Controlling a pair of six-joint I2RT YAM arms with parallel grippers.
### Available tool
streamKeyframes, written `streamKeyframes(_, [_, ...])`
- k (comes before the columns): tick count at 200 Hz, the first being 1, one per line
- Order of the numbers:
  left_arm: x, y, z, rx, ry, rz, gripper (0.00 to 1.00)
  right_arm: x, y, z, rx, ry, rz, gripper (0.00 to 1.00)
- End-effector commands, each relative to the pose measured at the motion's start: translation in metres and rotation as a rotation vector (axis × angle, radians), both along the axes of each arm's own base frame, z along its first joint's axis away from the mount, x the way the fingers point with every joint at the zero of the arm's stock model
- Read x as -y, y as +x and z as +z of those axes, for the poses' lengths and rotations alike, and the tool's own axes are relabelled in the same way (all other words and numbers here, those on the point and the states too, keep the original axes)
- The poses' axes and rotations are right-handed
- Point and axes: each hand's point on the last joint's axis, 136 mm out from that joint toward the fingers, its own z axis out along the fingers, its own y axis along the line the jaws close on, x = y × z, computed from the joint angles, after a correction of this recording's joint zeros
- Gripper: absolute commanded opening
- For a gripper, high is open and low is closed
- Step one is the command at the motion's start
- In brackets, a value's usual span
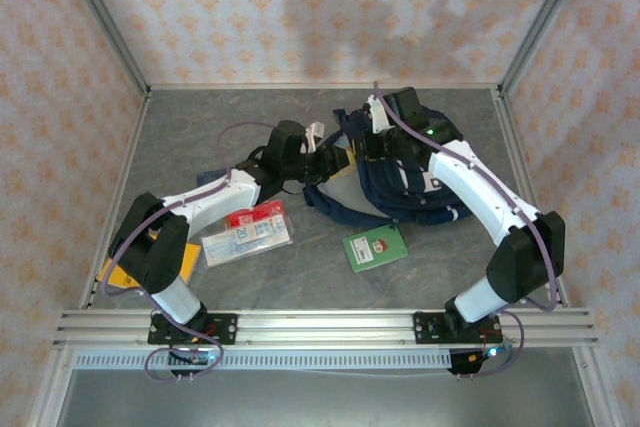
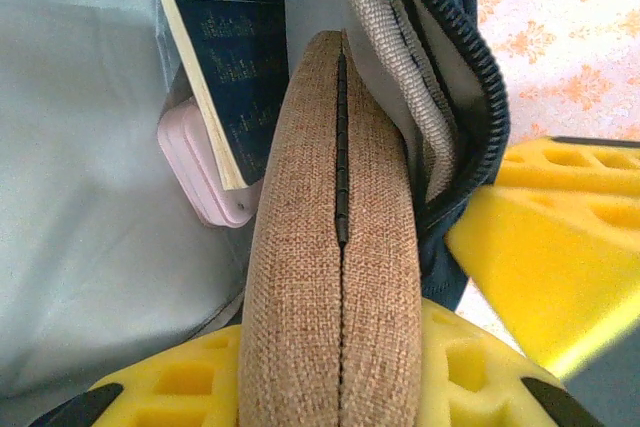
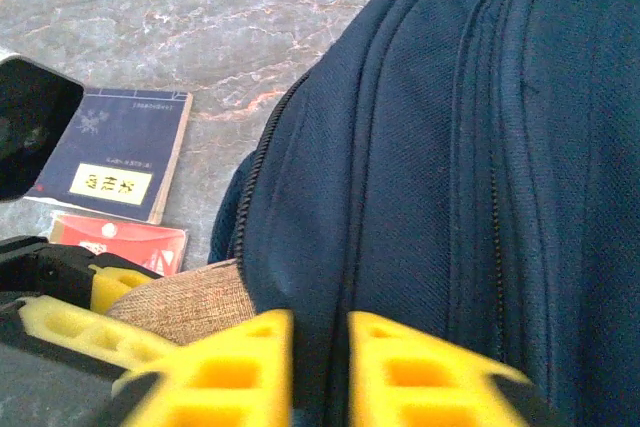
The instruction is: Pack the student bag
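The left tool [image 2: 335, 372] pinches a tan pouch [image 2: 330, 207] by its sides, yellow fingers [image 2: 170, 382] pressed against the weave, zip seam facing the camera. Ahead of this tool the bag [image 1: 390, 202] gapes on the grey surface [image 1: 200, 147]. The pouch's far end sits in the mouth, between pale lining [image 2: 90, 197] on its left and the zip edge [image 2: 480, 77] on its right. Deeper in, left of the pouch, a navy booklet [image 2: 245, 67] stands against the lining with a pink item [image 2: 200, 172] tucked under it; what the pink item is I cannot tell.

The right tool [image 3: 320, 362] is pressed together on a fold of the bag's navy cloth, the bag's bulk stretching away ahead of it. To that tool's left show the pouch and both left fingers. Beyond them a navy book [image 3: 110, 152] and a red packet [image 3: 120, 242] lie just beside each other on the surface. Nearer the arm bases than either tool, a green card [image 1: 375, 247] lies apart from the bag.
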Motion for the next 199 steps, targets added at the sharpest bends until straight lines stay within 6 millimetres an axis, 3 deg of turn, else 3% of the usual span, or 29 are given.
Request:
streamKeyframes(1, [0.023, 0.001, 0.079, 0.227, -0.147, -0.074, 0.14, 0.006, -0.001, -0.004, -0.01, -0.065, -0.013, 0.01])
streamKeyframes(32, [0.02, 0.0, 0.069, 0.213, -0.126, -0.064, 0.14, 0.006, 0.0, 0.006, 0.015, -0.055, -0.017, 0.0])
streamKeyframes(99, [0.006, 0.007, 0.03, 0.156, -0.05, -0.031, 0.14, 0.008, 0.003, 0.06, 0.125, 0.058, -0.053, 0.0])
streamKeyframes(143, [0.015, 0.024, 0.016, 0.14, -0.049, -0.028, 0.14, 0.01, -0.002, 0.085, 0.154, 0.15, -0.057, 0.0])
streamKeyframes(199, [0.039, 0.058, 0.006, 0.13, -0.097, -0.025, 0.15, 0.01, -0.011, 0.094, 0.158, 0.208, -0.037, 0.0])
